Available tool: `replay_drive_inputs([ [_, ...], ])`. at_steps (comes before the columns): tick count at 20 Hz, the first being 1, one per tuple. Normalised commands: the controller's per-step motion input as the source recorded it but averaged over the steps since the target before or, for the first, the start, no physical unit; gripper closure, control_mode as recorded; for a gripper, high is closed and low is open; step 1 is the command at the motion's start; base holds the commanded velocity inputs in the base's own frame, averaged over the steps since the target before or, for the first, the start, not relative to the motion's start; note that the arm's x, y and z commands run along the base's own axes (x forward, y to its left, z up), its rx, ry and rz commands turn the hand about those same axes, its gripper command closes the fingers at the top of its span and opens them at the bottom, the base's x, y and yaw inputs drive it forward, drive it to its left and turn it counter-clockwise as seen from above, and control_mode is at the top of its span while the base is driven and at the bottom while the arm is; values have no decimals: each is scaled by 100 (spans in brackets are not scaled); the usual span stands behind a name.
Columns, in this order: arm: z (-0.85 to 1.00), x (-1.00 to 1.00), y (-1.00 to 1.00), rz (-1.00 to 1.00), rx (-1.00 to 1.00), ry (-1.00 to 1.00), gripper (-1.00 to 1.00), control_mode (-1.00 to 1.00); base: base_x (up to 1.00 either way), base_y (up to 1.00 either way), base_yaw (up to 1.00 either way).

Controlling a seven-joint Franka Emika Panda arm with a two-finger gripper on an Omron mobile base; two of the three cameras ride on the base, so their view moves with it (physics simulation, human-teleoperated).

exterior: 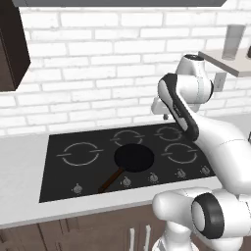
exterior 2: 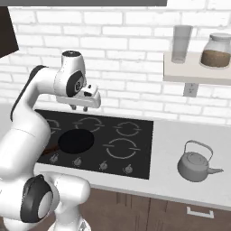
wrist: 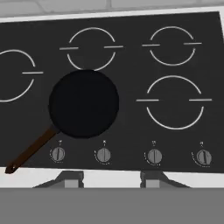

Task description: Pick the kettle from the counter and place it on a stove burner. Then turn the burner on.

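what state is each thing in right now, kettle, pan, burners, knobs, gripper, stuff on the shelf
kettle: upright on the counter, lid on, right of the cooktop, untouched
frying pan: flat on the cooktop, empty
stove burner: bare, no glow
knobs: all pointing straight up, at the same setting
gripper: jaws apart, holding nothing, above the cooktop
glass: upright on the shelf, empty
jar: upright, lidded, brown contents
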Motion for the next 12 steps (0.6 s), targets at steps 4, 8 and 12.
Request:
replay_drive_inputs([
  [4,-6,-27,-41,-12,1,0,-100,-100,0,0,0],
  [8,-10,-74,-100,-38,11,1,-100,-100,0,0,0],
  [12,0,-42,-100,-52,15,6,-100,-100,0,0,0],
])
